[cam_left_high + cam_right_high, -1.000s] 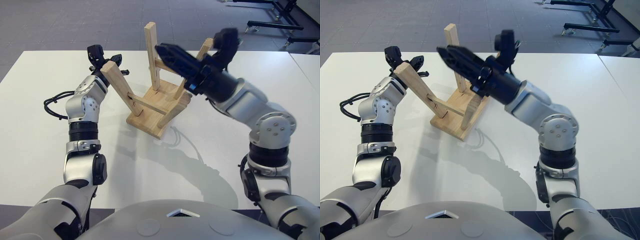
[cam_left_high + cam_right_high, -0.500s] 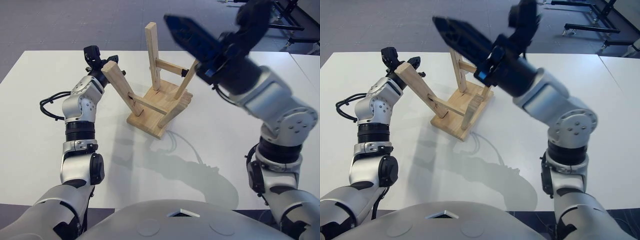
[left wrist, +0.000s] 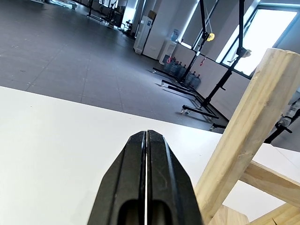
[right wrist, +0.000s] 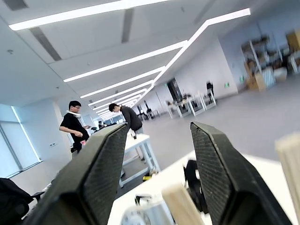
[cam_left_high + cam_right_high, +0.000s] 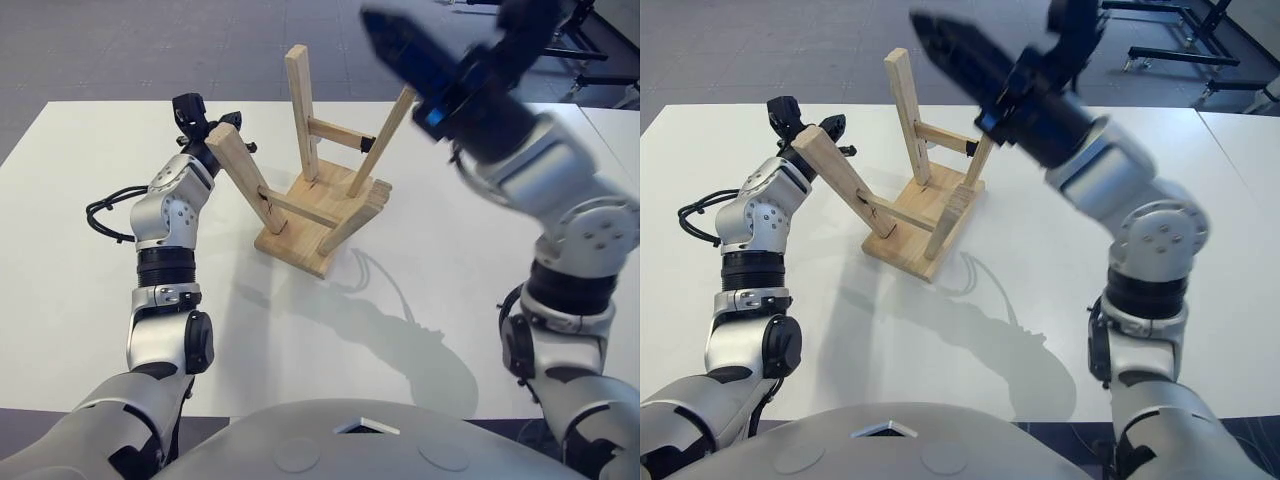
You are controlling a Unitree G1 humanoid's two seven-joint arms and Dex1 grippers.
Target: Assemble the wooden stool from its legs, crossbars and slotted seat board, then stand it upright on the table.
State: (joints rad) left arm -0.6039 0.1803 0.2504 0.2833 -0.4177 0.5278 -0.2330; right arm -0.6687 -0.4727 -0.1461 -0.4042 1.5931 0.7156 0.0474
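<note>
Pale wood stool (image 5: 315, 215) sits upside down near the middle of the white table (image 5: 80, 260), with its seat board lowest and its legs in the air. One leg (image 5: 243, 165) leans out toward ten o'clock. My left claw (image 3: 146, 140) is at its tip, fingers pressed together on nothing, the leg just beside them. My right claw (image 4: 158, 126) hangs high at two o'clock of the stool, fingers spread apart, holding nothing.

Silver arms (image 5: 165, 212), black joints, black cable (image 5: 95, 208)

Stool (image 5: 318, 203) legs-up, tilted, on table (image 5: 60, 290)
</note>
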